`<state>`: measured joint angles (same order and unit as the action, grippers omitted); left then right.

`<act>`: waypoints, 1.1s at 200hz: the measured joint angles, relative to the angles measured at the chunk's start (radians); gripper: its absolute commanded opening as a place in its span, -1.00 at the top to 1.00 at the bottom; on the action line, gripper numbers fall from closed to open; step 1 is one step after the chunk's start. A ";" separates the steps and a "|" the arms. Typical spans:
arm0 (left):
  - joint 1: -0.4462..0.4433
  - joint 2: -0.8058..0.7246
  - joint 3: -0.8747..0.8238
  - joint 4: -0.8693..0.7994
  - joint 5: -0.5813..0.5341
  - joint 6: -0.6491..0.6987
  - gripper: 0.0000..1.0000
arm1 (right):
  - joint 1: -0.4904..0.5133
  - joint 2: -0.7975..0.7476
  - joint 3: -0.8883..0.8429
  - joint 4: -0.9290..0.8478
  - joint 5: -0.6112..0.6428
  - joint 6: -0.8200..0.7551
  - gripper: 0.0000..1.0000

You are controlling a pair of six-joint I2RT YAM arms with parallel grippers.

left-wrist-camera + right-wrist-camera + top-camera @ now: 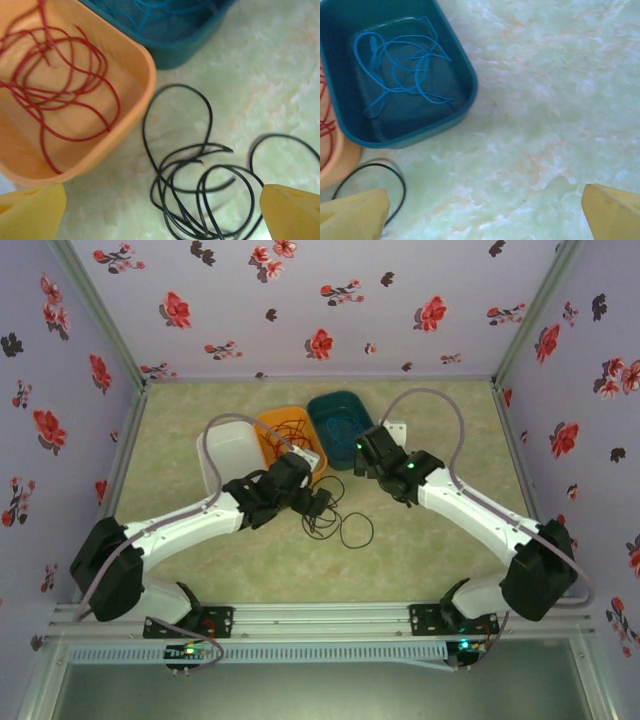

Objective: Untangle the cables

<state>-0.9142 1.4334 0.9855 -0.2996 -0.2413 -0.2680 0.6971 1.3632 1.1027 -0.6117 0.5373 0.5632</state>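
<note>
Red cable (65, 95) lies in loose overlapping loops on the floor of the orange bin (142, 70); every loop I can see on my left wrist feed sits inside its walls. Just beside it stands the teal bin (470, 85), and the blue cable (400, 70) is curled up on its bottom, clear of the rim. From the overhead camera I see a white bin (228, 445) on the other side of the orange one, the three standing in a row near the far side of the worktop (450, 440).

The black cable (200, 185) is out on the pale green worktop, just in front of the orange bin. It lies in a bundle of crossing loops, with two loose ends showing near the middle and one larger loop reaching out to the side.

My left tool (160, 217) is released. Its yellow fingertips (30, 215) sit wide apart at the bottom corners of the feed, with the black bundle below and between them and nothing gripped. It does not touch the cable.

My right tool (485, 215) is released too, with its fingertips spread wide over bare worktop next to the teal bin. A single black loop lies close to one fingertip.
</note>
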 measured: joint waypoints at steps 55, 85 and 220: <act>-0.013 0.064 0.002 -0.039 0.063 0.013 -0.78 | -0.019 -0.108 -0.119 0.017 0.045 0.006 -0.99; -0.013 0.093 0.002 -0.051 0.092 0.013 -0.67 | -0.019 -0.163 -0.181 0.040 0.048 0.006 -0.99; -0.013 0.191 -0.020 -0.024 0.167 -0.019 0.46 | -0.083 -0.356 -0.354 0.133 0.137 0.075 -0.99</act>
<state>-0.9276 1.6241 0.9653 -0.3241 -0.0738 -0.2867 0.6140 1.0069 0.7486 -0.4786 0.6739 0.6380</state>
